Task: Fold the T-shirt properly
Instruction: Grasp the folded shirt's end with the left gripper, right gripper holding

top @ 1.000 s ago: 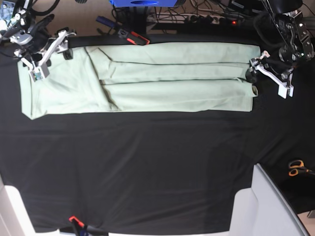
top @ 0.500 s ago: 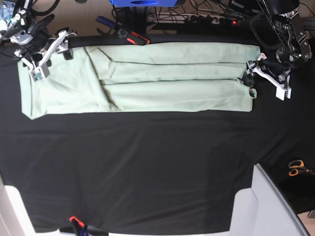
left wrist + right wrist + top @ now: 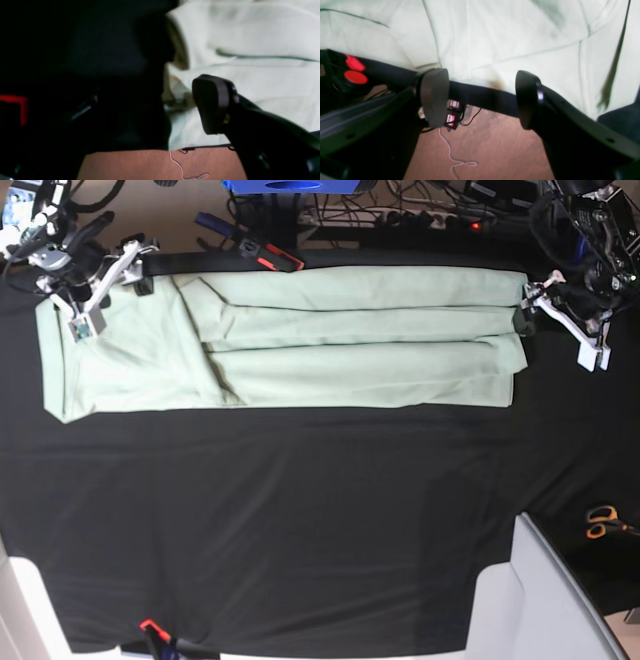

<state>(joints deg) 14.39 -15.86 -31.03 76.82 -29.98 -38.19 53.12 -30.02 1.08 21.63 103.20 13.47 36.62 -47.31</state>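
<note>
T-shirt (image 3: 280, 340) lies flat on the black surface (image 3: 300, 520), along its far edge, already folded lengthwise into a long band w/ layered pleats. Long axis runs side to side in the base view; short axis front to back. Wider end, w/ a sleeve-like flap, points to base-view left; the squared narrow end points to base-view right. Can't tell which end is collar vs hem from here.

Key relation: each tool sits at one end of that long axis. Right tool (image 3: 88, 295) hovers over the far corner of the wide end, at base-view left; in its wrist view the cloth (image 3: 495, 37) fills the space just beyond the pads, jaws apart approx. mid-width, nothing between them. Left tool (image 3: 562, 320) is just beside the narrow end's far corner at base-view right; wrist view shows one pad (image 3: 211, 103) against the cloth edge (image 3: 250, 75), other jaw lost in dark blur. Jaws look wide, no cloth seen pinched.

Judgement: next fold prob. crosswise, one end carried along the long axis toward the other. Neither arm is clearly nearer; each has its own end. Narrow end looks the easier lift, fewer loose layers.

Scissors (image 3: 601, 521) lie well apart, near the surface's right edge.
</note>
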